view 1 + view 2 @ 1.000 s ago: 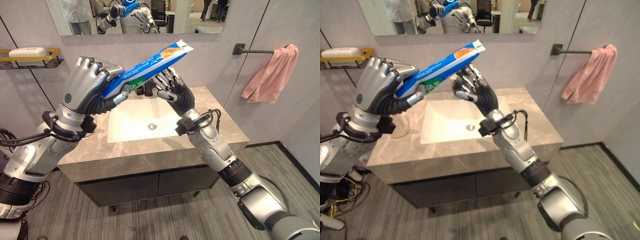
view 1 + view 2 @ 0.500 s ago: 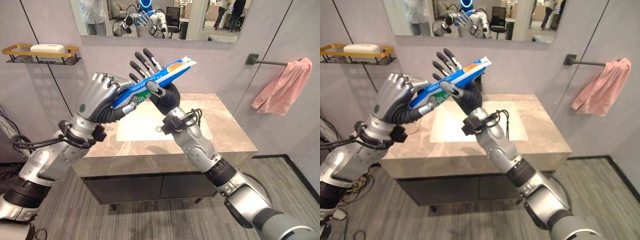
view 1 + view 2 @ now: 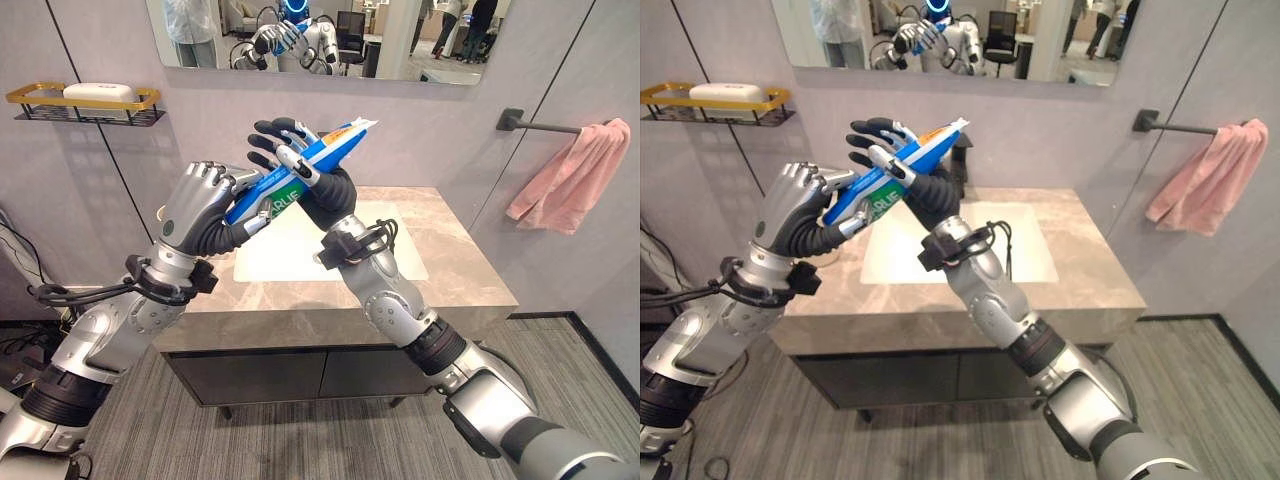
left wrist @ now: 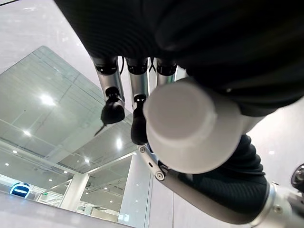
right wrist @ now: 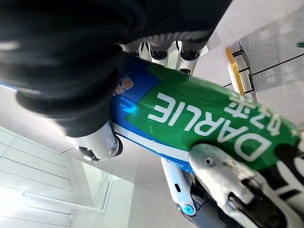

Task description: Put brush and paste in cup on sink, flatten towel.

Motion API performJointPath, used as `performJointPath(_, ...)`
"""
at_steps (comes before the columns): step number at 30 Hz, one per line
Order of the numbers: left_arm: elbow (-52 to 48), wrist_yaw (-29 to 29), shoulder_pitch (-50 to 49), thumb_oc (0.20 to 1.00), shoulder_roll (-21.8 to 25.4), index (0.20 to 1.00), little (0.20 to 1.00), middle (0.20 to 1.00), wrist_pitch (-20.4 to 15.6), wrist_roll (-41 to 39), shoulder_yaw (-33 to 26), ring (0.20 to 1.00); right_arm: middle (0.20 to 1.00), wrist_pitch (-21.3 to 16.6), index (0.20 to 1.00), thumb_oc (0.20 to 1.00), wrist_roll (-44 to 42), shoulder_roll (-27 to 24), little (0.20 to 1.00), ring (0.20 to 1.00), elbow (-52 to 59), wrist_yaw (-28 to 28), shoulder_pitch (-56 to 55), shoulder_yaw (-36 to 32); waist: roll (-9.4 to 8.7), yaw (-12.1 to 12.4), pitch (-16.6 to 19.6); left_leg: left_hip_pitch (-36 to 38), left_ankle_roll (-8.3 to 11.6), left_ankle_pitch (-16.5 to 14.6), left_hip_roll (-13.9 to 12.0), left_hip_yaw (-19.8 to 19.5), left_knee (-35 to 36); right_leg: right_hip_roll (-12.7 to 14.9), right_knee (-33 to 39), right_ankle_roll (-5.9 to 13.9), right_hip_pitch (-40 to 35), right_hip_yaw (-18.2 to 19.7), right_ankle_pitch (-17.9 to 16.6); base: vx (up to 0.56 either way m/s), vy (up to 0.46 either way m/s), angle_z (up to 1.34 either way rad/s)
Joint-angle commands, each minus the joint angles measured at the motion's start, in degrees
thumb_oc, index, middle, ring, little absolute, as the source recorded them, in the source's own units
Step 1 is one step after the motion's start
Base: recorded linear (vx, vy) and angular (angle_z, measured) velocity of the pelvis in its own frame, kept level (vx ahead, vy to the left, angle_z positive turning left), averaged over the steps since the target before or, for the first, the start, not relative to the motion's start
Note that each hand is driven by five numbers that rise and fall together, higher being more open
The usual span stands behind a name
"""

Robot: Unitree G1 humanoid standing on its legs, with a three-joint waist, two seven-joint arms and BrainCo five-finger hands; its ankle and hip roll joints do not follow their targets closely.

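1. Above the sink point(image 3: 330, 245), both hands are at one toothpaste tube point(image 3: 300, 175): the left hand point(image 3: 205, 205) has its fingers curled round the capped end, while the right hand point(image 3: 310, 175) is closing its fingers over the middle.
2. A hand-to-hand transfer appears to be under way; the cup is mostly hidden behind the left hand.
3. Next, one hand must let go.
4. The pink towel point(image 3: 570, 180) hangs bunched on its bar.
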State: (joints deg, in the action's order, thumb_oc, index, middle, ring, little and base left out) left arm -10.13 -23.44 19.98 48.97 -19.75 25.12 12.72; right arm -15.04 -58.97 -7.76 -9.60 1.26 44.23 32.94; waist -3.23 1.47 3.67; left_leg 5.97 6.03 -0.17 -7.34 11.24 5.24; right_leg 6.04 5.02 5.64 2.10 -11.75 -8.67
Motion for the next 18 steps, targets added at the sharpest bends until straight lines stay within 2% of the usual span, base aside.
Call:
performJointPath(1,-1.0,-1.8,1.9,0.200,1.6,0.200,0.200,0.200,0.3,-2.8,0.3,0.200,0.595,-5.4,0.595,0.595,-2.2,1.5,0.595,0.595,1.7,-1.2,5.6,-4.2,-2.18,-0.6,-0.2,-1.7,-0.93,0.2,0.0,-6.6,-0.2,5.9,-3.9,4.81,-2.5,-0.5,2.6,0.00,0.000,0.00)
performJointPath(3,-1.0,-1.9,1.6,0.200,1.3,0.200,0.200,0.200,0.3,-2.9,0.2,0.200,0.598,-5.5,0.598,0.598,-2.1,1.5,0.598,0.598,1.8,-1.4,5.7,-4.3,-2.13,-0.6,-0.3,-1.7,-0.97,0.2,-0.1,-6.7,-0.2,5.9,-4.1,4.81,-2.5,-0.5,2.7,0.00,0.000,0.00)
performJointPath(5,-1.0,-2.1,0.9,0.200,0.7,0.200,0.200,0.200,0.4,-2.9,0.1,0.200,0.724,-6.0,0.724,0.724,-1.5,1.5,0.724,0.724,2.0,-1.8,5.7,-4.7,-1.99,-0.6,-0.3,-1.7,-1.05,0.2,-0.1,-6.8,-0.2,5.9,-4.2,4.81,-2.5,-0.7,2.9,0.00,0.000,0.00)
performJointPath(6,-1.0,-2.2,0.7,0.200,0.4,0.200,0.200,0.200,0.3,-3.0,0.1,0.200,0.837,-6.1,0.837,0.837,-1.3,1.6,0.837,0.837,2.1,-2.1,5.7,-4.7,-1.97,-0.6,-0.3,-1.7,-1.06,0.2,-0.1,-6.8,-0.2,5.9,-4.2,4.81,-2.5,-0.7,2.9,0.00,0.000,0.03)
performJointPath(7,-1.0,-2.2,0.6,0.200,0.4,0.200,0.200,0.200,0.3,-3.0,0.0,0.200,0.875,-6.1,0.875,0.875,-1.2,1.6,0.875,0.875,2.1,-2.1,5.6,-4.7,-1.96,-0.6,-0.3,-1.7,-1.06,0.2,-0.1,-6.9,-0.2,5.9,-4.2,4.81,-2.5,-0.7,2.9,0.01,0.003,0.04)
performJointPath(10,-0.9,-2.3,-0.1,0.200,-0.5,0.200,0.200,0.200,0.2,-3.3,-0.1,0.200,0.834,-6.4,0.834,0.834,-1.1,1.9,0.834,0.834,2.0,-2.4,5.4,-5.2,-1.75,-0.5,-0.2,-1.7,-1.12,0.2,0.0,-6.9,-0.2,6.0,-4.2,4.80,-2.6,-0.8,3.0,0.01,0.006,0.04)
performJointPath(12,-0.9,-2.3,-0.6,0.200,-0.9,0.200,0.200,0.200,0.1,-3.6,-0.2,0.200,0.884,-6.7,0.884,0.884,-1.2,2.1,0.884,0.884,2.1,-2.6,5.2,-5.3,-1.69,-0.5,-0.2,-1.7,-1.17,0.2,0.0,-6.9,-0.2,6.0,-4.2,4.76,-2.7,-0.9,3.0,0.01,0.000,0.07)
performJointPath(14,-0.8,-2.3,-1.1,0.200,-1.1,0.200,0.200,0.200,0.2,-3.7,-0.4,0.200,1.000,-6.8,1.000,1.000,-1.3,2.2,1.000,1.000,2.2,-2.8,5.0,-5.4,-1.61,-0.5,-0.2,-1.6,-1.19,0.2,0.0,-6.9,-0.2,6.0,-4.3,4.73,-2.7,-0.9,3.0,0.01,0.001,0.04)
performJointPath(18,-0.6,-2.5,-1.8,0.200,-1.7,0.200,0.200,0.200,0.3,-3.8,-0.7,0.200,1.000,-6.9,1.000,1.000,-1.0,2.2,1.000,1.000,2.2,-3.1,4.9,-5.6,-1.54,-0.4,-0.1,-1.6,-1.25,0.1,0.0,-7.0,-0.2,6.0,-4.4,4.74,-2.7,-0.9,3.1,0.00,0.000,0.00)
